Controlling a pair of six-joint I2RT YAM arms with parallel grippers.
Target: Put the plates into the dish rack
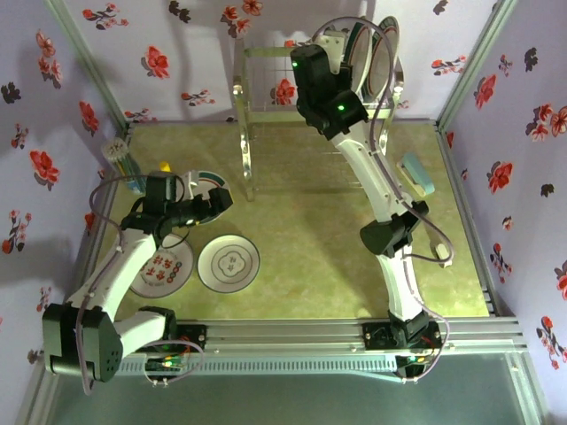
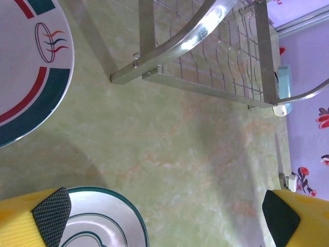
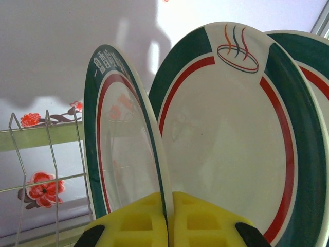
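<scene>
Top external: the right arm (image 1: 376,181) reaches to the far right end of the dish rack (image 1: 244,133), which stands toward the table's far edge. Banded plates (image 1: 376,57) stand on edge there. Toward the left edge three more lie flat: a banded plate (image 1: 211,188), a plain plate (image 1: 229,263) and a red-patterned plate (image 1: 161,270). The left gripper (image 1: 202,208) hovers by the flat banded plate.

Left wrist: the fingers are spread wide with nothing between them, above bare table. The flat banded plate and the plain plate lie on one side, and the rack's legs on the other.

Right wrist: the right gripper (image 3: 168,224) is pinched tight on the rim of the held plate (image 3: 123,149). This plate stands upright just beside a neighbouring plate (image 3: 231,128), and rack wires show to one side. Whether the two rims touch low down I cannot tell, and the slot below is hidden by the fingers.

To do this step well, I judge the plate should go down straight and parallel to its neighbour. Its lower rim should settle between two wires before the grip eases. The fingers should open only a little and lift clear along the plate's own plane. A sideways nudge could tip the standing plates.
</scene>
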